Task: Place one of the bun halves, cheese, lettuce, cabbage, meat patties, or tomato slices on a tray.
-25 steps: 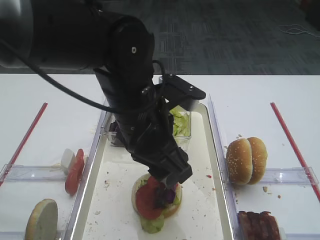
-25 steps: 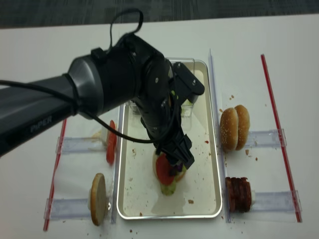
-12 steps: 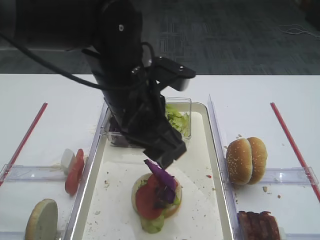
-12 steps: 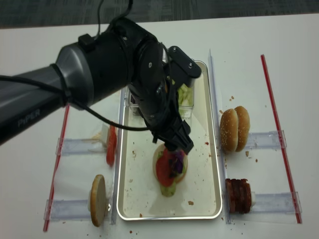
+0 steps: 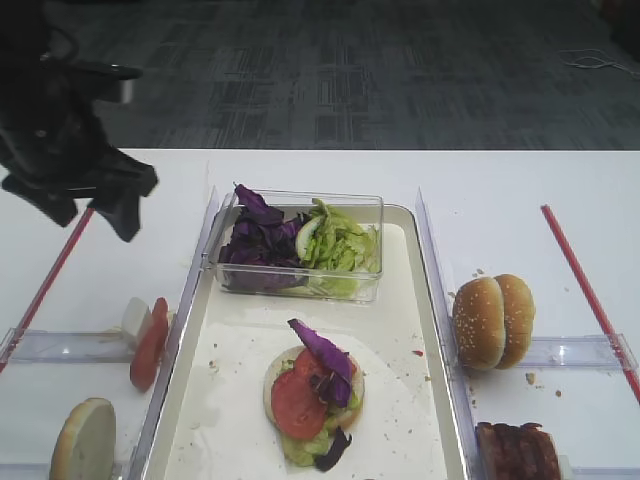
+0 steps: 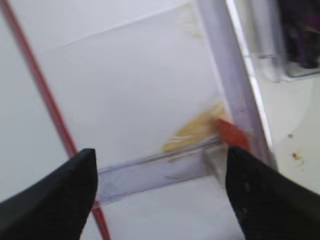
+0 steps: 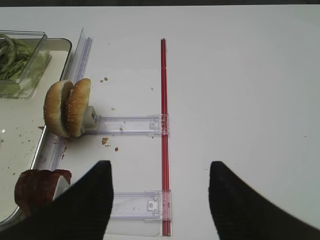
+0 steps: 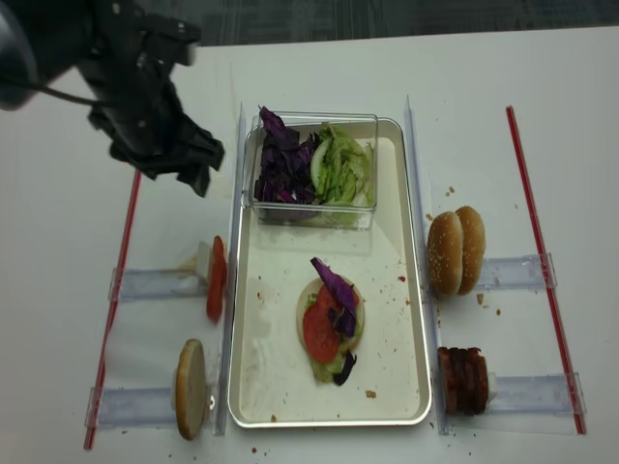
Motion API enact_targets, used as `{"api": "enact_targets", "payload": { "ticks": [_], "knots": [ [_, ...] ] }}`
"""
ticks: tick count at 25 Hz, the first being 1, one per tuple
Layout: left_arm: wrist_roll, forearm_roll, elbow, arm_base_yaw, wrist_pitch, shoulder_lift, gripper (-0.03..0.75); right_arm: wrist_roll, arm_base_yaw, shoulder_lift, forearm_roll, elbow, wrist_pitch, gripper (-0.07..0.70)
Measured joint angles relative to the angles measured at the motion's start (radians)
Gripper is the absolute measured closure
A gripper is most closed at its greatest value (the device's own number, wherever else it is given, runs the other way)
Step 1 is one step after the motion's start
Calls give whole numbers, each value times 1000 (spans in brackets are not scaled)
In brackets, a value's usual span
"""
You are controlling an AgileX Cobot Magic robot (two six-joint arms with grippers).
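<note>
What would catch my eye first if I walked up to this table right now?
Probably the half-built burger in the middle of the tray: a bun half topped with lettuce, a tomato slice and purple cabbage. Behind it sits a clear tub of purple and green leaves. The black left arm, its fingers open and empty, hangs over the table left of the tray.

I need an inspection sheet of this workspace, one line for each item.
Surface: white table, crumbs by the right racks.
Job's things: tray holds stacked bun, lettuce, tomato slice, cabbage; bun halves, meat patties in racks.
Clutter: clear tub of leaves on the tray.
Grippers: left gripper open, empty, left of the tray; right gripper open, empty.
Cables: black cable on the left arm.
Surroundings: dark carpet.
</note>
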Motion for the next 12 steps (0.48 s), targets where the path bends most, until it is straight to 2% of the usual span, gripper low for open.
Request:
{"api": "enact_targets", "payload": {
  "ticks": [2,4,12],
  "knots": [
    [0,0,0,69,20,0,189,0,0,0,0,0,0,167],
    [0,0,0,107,32,0,189,0,0,0,0,0,0,167],
    [-13,38,0,151,36,0,189,0,0,0,0,0,0,167]
  ]
}}
